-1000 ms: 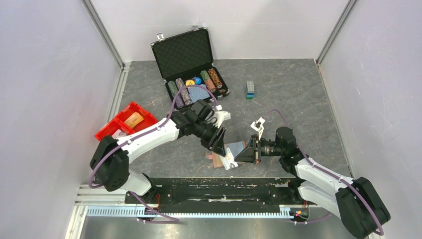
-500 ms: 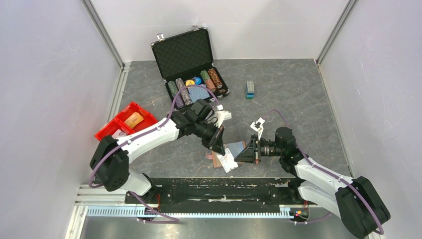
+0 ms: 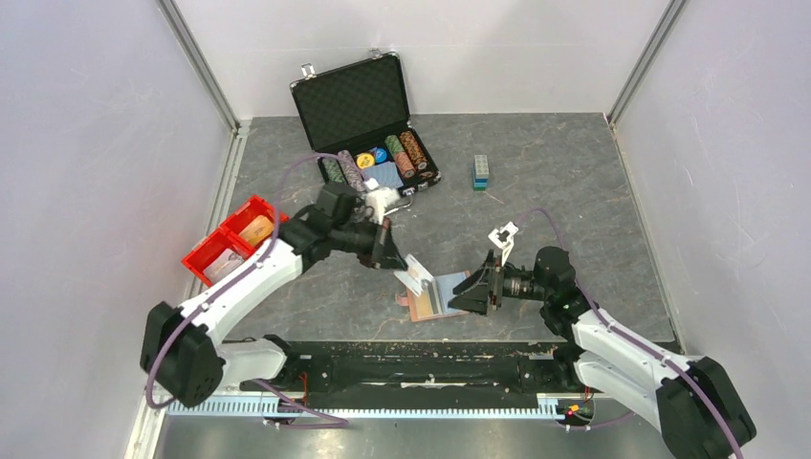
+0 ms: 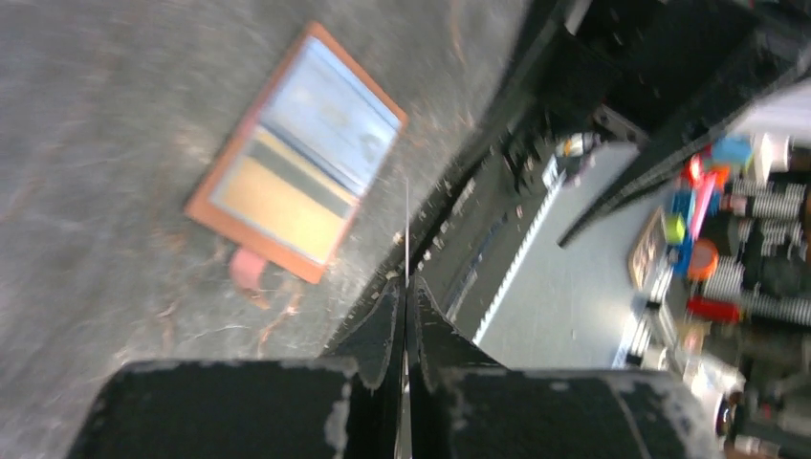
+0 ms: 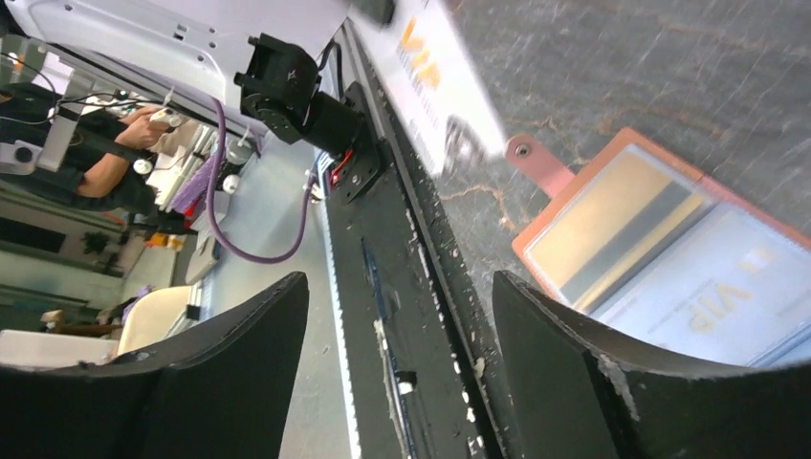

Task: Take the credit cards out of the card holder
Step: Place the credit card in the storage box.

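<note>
While one pale credit card [image 3: 417,274] was pinched in the closed left jaws and held tilted above the counter [image 3: 574,191], the single brown card holder [image 3: 432,308] lay open and flat beneath it, near the front edge of the counter. Two white robot arms reached toward it: the left arm [image 3: 251,282] from the left and the right arm [image 3: 612,335] from the right.

Three cards could be counted in all. One was the card in the left jaws, clear of the holder; the left wrist view showed it only edge-on, as a thin line between the jaws. Two cards sat in the holder: one orange-yellow card [image 5: 612,225] with a dark stripe, and one pale blue card [image 5: 712,287] printed "VIP" beside it. The holder's one pink closing tab [image 5: 537,163] stuck out flat onto the counter.

The right jaws stood wide apart with nothing between them, low and just to the right of the holder.

Farther back stood one open black poker-chip case [image 3: 368,120] with rows of coloured chips, too small to count. One red bin [image 3: 196,256] with two compartments sat at the left. One small blue-and-green block stack [image 3: 481,172] stood well apart to the right of the case.
</note>
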Controlling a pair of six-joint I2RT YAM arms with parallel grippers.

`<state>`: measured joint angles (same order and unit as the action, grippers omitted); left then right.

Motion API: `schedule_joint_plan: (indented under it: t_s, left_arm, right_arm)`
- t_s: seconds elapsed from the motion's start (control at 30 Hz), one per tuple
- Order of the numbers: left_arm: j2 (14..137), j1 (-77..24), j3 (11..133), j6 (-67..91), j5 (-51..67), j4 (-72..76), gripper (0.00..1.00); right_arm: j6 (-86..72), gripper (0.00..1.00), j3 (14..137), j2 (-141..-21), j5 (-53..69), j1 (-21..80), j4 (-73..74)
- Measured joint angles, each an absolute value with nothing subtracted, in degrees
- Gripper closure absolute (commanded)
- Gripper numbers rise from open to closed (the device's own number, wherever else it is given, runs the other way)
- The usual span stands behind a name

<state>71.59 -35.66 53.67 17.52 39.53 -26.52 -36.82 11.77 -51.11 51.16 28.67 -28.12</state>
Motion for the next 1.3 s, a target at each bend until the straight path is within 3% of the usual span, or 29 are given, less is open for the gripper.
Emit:
schedule_joint_plan:
  t_s: [0.23, 0.43, 0.73, 1.03, 1.3]
  left_arm:
    - [63.61, -19.25, 52.27, 24.21, 25.56, -28.58, 0.98]
    - [56.64, -6.61, 52.27, 27.57, 5.1, -34.22, 0.98]
    - [52.18, -1.08, 52.56, 28.21, -22.2, -38.83, 0.98]
    - [55.05, 11.84, 52.56, 29.74, -31.29, -39.35, 0.98]
    - [60.51, 24.08, 52.51, 29.74, -24.43, -36.53, 0.98]
  right_arm:
    - [-37.36, 0.02, 11.9, -45.76, 47.46, 28.67, -26.94]
    - [-35.31, 0.02, 12.01, -44.56, 45.82, 28.67, -23.11]
    - [-33.15, 0.02, 11.97, -44.69, 44.01, 28.67, -19.86]
    - [-30.52, 0.02, 11.97, -44.42, 43.64, 28.67, -17.08]
    - [-28.27, 0.02, 11.77, -43.83, 45.08, 28.67, -13.13]
